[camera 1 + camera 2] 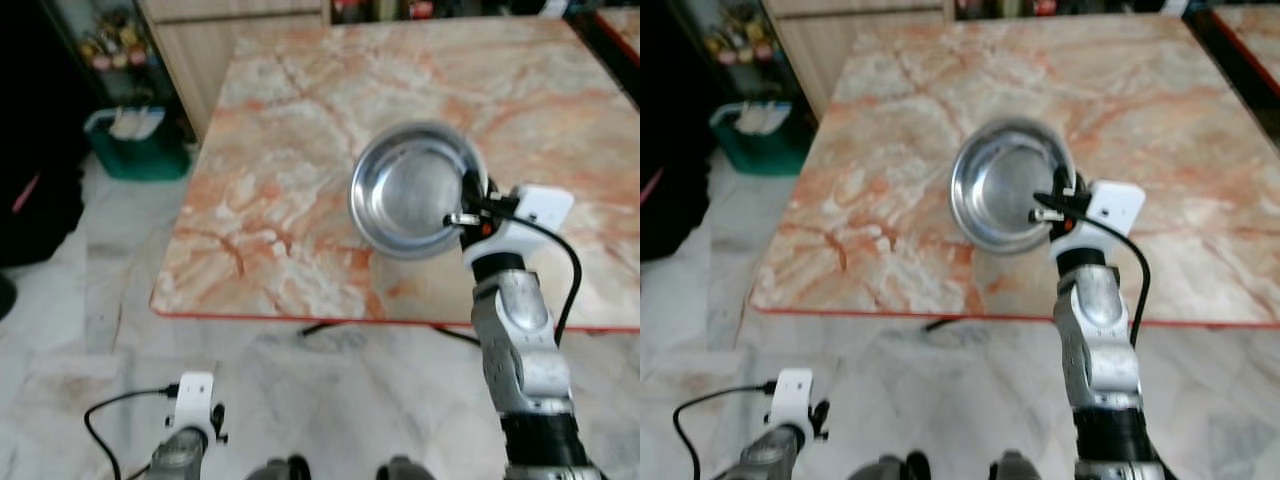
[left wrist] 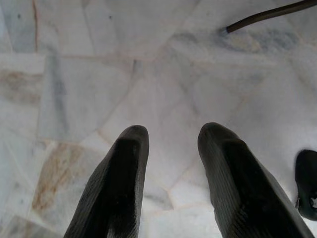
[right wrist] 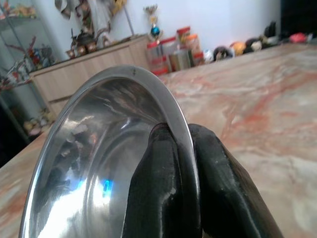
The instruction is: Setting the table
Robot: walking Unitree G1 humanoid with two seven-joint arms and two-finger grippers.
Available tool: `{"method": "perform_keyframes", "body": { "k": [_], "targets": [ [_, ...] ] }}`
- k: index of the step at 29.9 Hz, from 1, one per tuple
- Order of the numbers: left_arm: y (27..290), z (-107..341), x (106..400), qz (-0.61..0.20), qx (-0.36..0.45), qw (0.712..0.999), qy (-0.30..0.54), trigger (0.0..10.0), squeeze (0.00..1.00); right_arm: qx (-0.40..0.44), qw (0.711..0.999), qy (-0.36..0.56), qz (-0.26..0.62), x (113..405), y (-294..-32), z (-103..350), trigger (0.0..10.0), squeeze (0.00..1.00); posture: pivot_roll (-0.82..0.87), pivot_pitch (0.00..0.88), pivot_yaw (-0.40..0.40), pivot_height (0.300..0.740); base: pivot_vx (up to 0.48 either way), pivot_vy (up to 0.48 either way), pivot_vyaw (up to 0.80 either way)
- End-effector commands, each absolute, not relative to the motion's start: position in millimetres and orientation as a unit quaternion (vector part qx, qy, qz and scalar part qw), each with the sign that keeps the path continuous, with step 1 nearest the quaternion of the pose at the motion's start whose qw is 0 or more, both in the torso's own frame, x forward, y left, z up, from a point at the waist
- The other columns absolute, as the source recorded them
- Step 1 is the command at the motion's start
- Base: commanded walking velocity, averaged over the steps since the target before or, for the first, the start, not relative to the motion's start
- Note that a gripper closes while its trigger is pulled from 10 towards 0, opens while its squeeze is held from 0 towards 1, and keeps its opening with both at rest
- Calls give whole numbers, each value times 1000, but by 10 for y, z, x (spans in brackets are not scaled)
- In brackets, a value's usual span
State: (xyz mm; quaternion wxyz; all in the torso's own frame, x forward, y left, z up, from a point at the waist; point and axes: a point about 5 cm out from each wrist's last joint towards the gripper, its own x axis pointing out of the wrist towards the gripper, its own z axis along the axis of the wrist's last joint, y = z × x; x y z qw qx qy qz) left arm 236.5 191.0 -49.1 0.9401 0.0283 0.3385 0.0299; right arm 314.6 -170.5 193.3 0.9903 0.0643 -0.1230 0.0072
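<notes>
Right wrist view: the right tool [image 3: 181, 173] was clamped on the steel bowl's [image 1: 415, 190] three-o'clock rim, carrying it tilted above the desk [image 1: 300, 130] for placement, while the left tool [image 2: 173, 163], fingers apart, hung idle.

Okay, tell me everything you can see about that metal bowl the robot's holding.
The steel bowl is round, shallow and shiny, with a thin rolled rim and a flat bottom, and looks empty. The right gripper pinches its rim, one finger inside, one outside. It is tilted, its open side turned toward the robot's left, over the near part of the orange-veined marble table. Whether its lower edge touches the tabletop cannot be told.
</notes>
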Motion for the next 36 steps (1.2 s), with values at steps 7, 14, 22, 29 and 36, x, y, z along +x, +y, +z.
{"method": "perform_keyframes", "body": {
  "k": [7, 14, 22, 29, 36],
  "targets": [
    [1968, -567, 2244, 39, 27, 932, 359, 10000, 0, 150, 982, -112, -15, 2970, -1627, 2071, 10000, 0, -104, 202, 77, 740, 0, 0, 0],
    [1989, -561, 2248, 36, 28, 932, 358, 10000, 0, 226, 970, -82, -27, 2882, -1562, 2152, 10000, 0, -114, 188, 79, 740, 0, 0, 0],
    [1980, -577, 2225, 36, 28, 931, 362, 10000, 0, 198, 969, -11, -150, 2928, -2026, 1936, 10000, 0, -113, 180, 75, 740, 0, 0, 0],
    [1975, -579, 2223, 37, 27, 931, 362, 10000, 0, 219, 964, 13, -153, 2904, -2006, 1846, 10000, 0, -106, 193, 76, 740, 0, 0, 0],
    [1979, -573, 2237, 37, 26, 930, 364, 10000, 0, 241, 956, 33, -161, 2887, -1991, 1727, 10000, 0, -103, 198, 78, 740, 0, 0, 0]
  ]
}}
